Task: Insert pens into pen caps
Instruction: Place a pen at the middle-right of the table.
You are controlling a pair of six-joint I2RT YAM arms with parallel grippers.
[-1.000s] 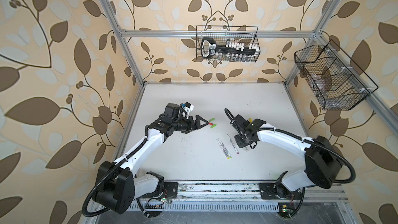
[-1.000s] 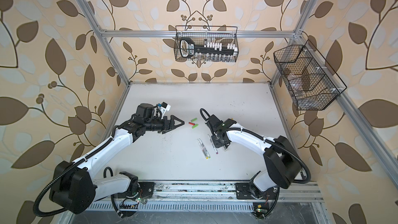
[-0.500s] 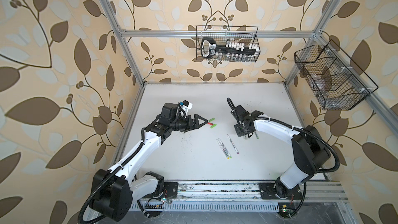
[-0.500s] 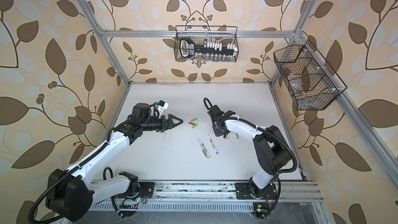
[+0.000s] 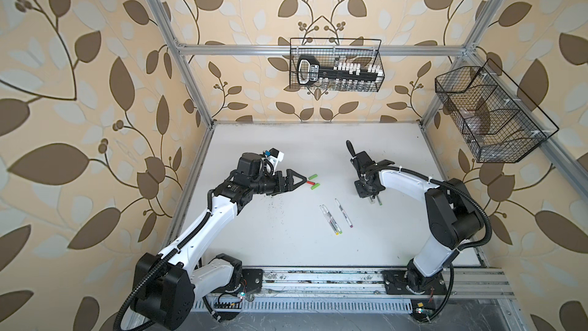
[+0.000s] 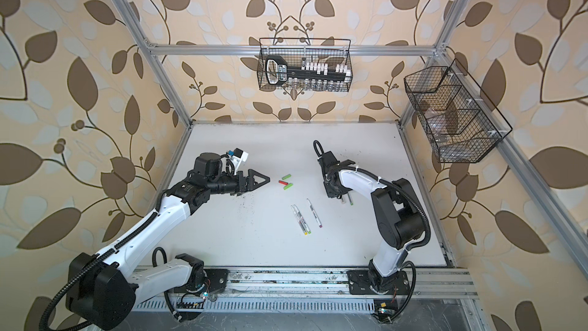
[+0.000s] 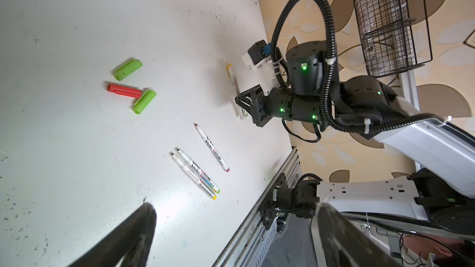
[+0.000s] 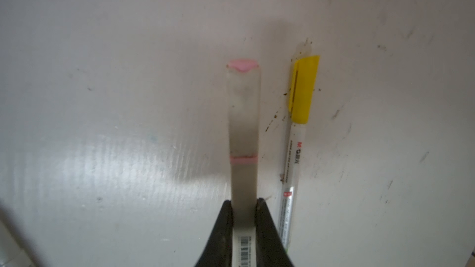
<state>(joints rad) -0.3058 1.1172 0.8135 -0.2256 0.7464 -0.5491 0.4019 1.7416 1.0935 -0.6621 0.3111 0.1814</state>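
Observation:
Two light green pen caps [image 5: 312,176] [image 5: 315,187] and a red one [image 5: 311,182] lie together at mid-table, also in the left wrist view [image 7: 127,69] [image 7: 144,101] [image 7: 124,90]. My left gripper [image 5: 300,180] [image 7: 235,208] hovers open just left of them, holding nothing. Three uncapped pens [image 5: 331,222] [image 5: 343,213] [image 7: 195,174] lie nearer the front. My right gripper [image 5: 371,198] [image 8: 244,206] points down at the table, shut on a pale pen [image 8: 243,124] with a pink end and pink ring. Beside that pen, a pen wearing a yellow cap [image 8: 303,88] [image 7: 232,78] rests on the table.
The white table [image 5: 286,249] carries dark specks near the left arm. Wire baskets hang on the back wall [image 5: 335,65] and the right wall [image 5: 490,116]. A metal rail [image 5: 318,277] runs along the front edge, where both arm bases stand.
My right gripper has drawn back and to the right from beside the loose pens, its arm folding up. The left gripper has stayed open near the caps, barely shifting.

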